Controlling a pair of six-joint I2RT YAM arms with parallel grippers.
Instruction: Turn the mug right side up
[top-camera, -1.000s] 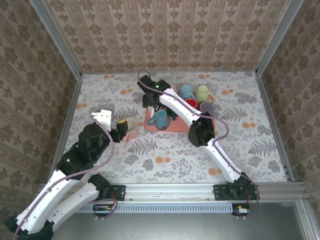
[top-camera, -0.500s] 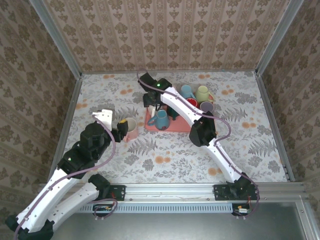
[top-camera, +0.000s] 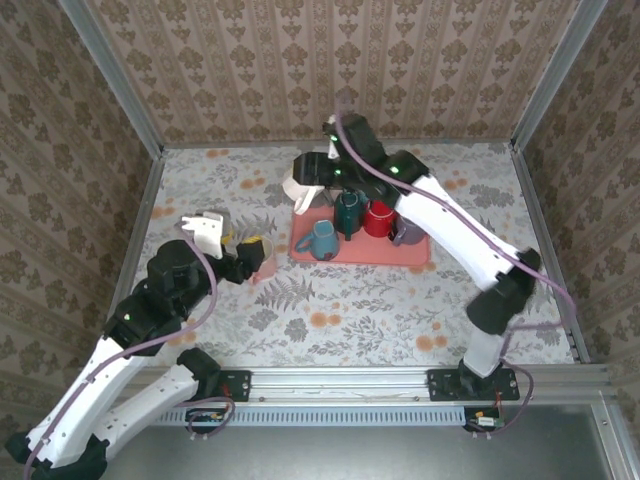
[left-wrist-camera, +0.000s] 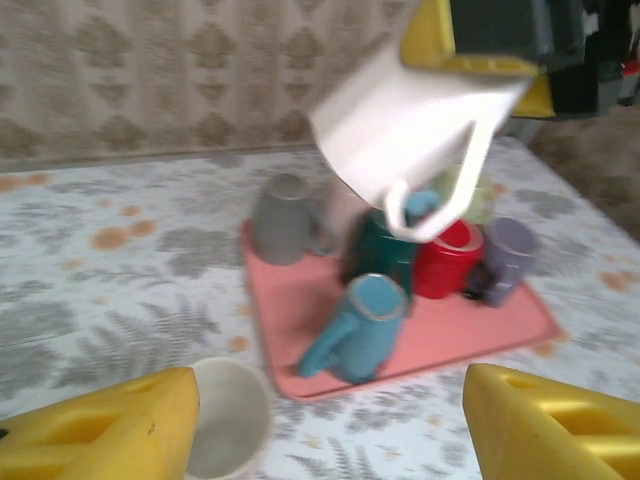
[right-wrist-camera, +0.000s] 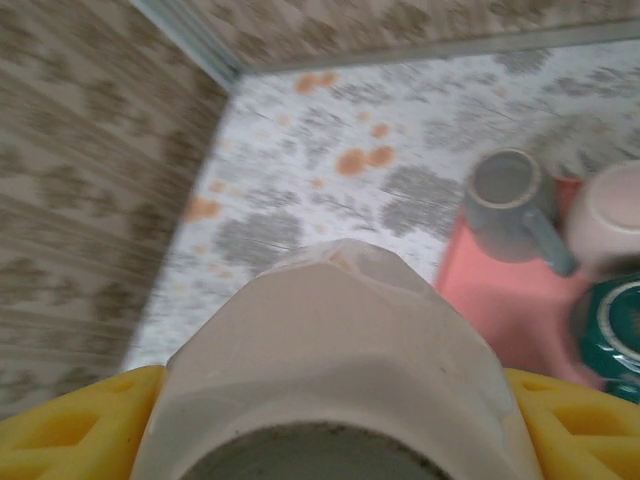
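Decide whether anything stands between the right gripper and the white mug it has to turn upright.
Nothing visible does. The right gripper is closed on the white mug and holds it in the air over the pink tray, clear of the other mugs.

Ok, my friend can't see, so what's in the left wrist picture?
A white mug hangs tilted in the right gripper above a pink tray of mugs. Below, the left gripper is open, with a cream mug by one finger.
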